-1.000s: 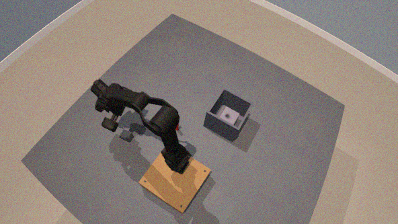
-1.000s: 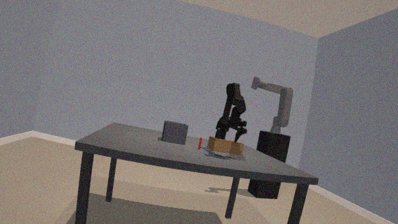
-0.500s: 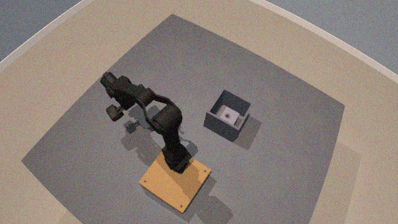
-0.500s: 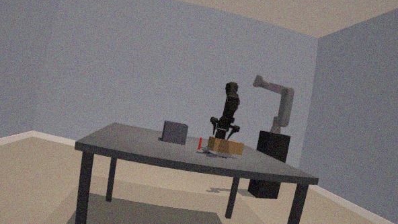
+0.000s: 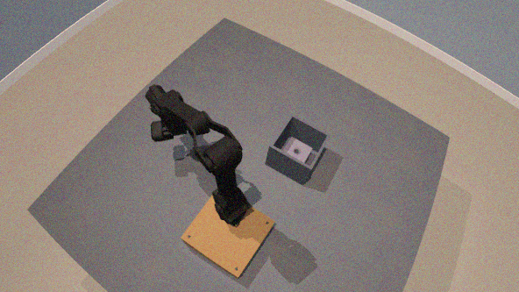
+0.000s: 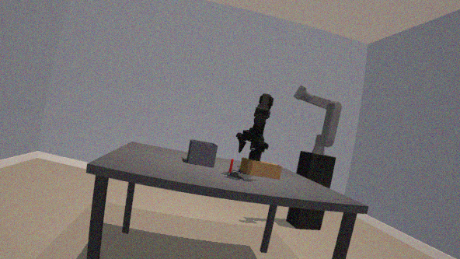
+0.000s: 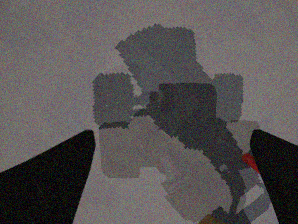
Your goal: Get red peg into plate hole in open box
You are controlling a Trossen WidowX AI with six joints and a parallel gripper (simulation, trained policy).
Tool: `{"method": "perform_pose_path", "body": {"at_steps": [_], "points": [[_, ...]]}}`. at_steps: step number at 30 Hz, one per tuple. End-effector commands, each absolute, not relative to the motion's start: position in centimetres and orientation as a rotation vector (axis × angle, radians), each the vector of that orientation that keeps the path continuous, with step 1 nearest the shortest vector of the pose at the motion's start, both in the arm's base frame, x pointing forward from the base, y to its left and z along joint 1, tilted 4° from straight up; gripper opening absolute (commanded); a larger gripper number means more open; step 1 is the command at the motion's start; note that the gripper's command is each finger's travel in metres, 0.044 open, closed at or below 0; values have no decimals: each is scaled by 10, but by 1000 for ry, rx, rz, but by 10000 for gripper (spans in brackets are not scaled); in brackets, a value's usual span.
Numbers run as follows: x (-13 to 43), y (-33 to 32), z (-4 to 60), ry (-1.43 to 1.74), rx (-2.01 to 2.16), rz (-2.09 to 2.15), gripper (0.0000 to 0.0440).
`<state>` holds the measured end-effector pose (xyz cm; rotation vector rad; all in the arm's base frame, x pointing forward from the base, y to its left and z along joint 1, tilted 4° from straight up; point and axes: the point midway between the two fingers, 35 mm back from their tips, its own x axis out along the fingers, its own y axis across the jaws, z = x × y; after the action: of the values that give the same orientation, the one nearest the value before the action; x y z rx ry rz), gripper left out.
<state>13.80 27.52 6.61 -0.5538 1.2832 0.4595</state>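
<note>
The red peg (image 6: pixel 231 166) (image 7: pixel 249 161) stands nearly upright on the table in the exterior view. Only a small part of it shows in the wrist view, beside the right finger, and the arm hides it in the top view. My gripper (image 6: pixel 253 148) (image 7: pixel 177 139) is open and empty, well above the table and off to one side of the peg. The open dark box (image 5: pixel 286 164) (image 6: pixel 202 153) stands on the table away from the gripper. Inside it, the pale plate (image 5: pixel 304 147) shows a dark hole in the top view.
The arm rises from an orange base block (image 5: pixel 219 239) (image 6: pixel 264 169), near the peg. The grey table (image 5: pixel 373 152) (image 6: pixel 155 166) carries the box and base. Another grey arm (image 6: pixel 331 123) stands on a black pedestal (image 6: pixel 316 167) behind the table. Arm shadows cover much of the wrist view.
</note>
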Motion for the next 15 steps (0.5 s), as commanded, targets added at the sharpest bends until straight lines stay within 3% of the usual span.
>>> {"method": "perform_pose_path", "body": {"at_steps": [1, 15], "points": [[149, 265, 71, 1302, -440, 339, 440], [171, 225, 78, 1360, -85, -47, 440]]}}
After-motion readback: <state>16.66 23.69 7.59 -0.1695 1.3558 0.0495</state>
